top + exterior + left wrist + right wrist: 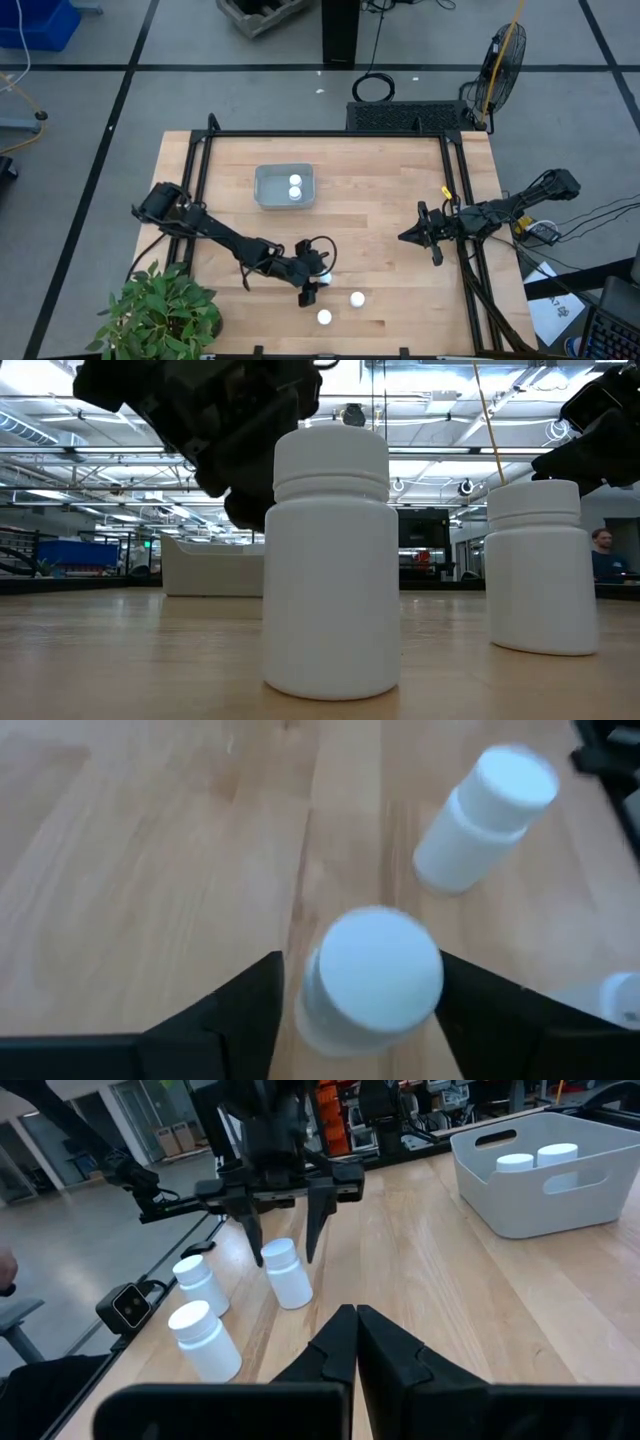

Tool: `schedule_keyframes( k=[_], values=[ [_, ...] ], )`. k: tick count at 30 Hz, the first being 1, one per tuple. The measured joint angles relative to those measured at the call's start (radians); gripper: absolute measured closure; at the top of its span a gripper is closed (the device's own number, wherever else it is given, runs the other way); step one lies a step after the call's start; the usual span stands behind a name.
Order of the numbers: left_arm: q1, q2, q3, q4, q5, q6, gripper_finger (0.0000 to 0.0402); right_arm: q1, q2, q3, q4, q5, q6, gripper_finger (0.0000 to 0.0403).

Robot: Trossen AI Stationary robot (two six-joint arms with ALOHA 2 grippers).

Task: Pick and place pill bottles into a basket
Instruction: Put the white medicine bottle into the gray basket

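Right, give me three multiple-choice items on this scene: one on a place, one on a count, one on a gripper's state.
1. Where is the left gripper?
A. over the basket
B. astride a pill bottle near the table's front edge
C. off the table

2. How many bottles lie in the basket?
A. none
B. two
C. four

3. How does the right gripper stand?
A. shut, empty
B. wide open
C. shut on a bottle

Answers: 1 B, its fingers flank the pill bottle in the left wrist view. 2 B, two white caps show inside. 3 A, its fingers meet with nothing between them.
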Motion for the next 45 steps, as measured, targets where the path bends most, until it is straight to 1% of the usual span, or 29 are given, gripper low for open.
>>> schedule_keyframes(
  k=[8,15,20,24,27,34,37,39,41,45],
  values=[
    [0.013,0.000,0.000,0.016,0.009,-0.001,0.0236,0.000,0.000,0.000,0.000,0.000,0.000,0.0399],
    [0.027,0.000,0.000,0.015,0.018,-0.005,0.0238,0.000,0.000,0.000,0.000,0.000,0.000,0.0398],
    [0.031,0.000,0.000,0.008,0.018,-0.005,0.0223,0.000,0.000,0.000,0.000,0.000,0.000,0.0398],
    [0.044,-0.011,0.000,-0.006,0.017,0.012,0.0237,0.000,0.000,0.000,0.000,0.000,0.000,0.0399],
    [0.054,-0.038,-0.001,-0.041,0.013,0.033,0.0238,0.000,0.000,0.000,0.000,0.000,0.000,0.0399],
    [0.070,-0.139,-0.001,-0.176,-0.095,0.066,0.0237,0.000,0.000,0.000,0.000,0.000,0.000,0.0399],
    [0.073,-0.190,0.000,-0.207,-0.177,0.088,0.0230,0.000,0.000,0.000,0.000,0.000,0.000,0.0399],
    [0.074,-0.224,-0.001,-0.256,-0.232,0.092,0.0233,0.000,0.000,0.000,0.000,0.000,0.000,0.0399],
    [0.081,-0.248,-0.001,-0.264,-0.259,0.101,0.0238,0.000,0.000,0.000,0.000,0.000,0.000,0.0398],
    [0.097,-0.297,-0.001,-0.339,-0.303,0.108,0.0238,0.000,0.000,0.000,0.000,0.000,0.000,0.0399]
  ],
)
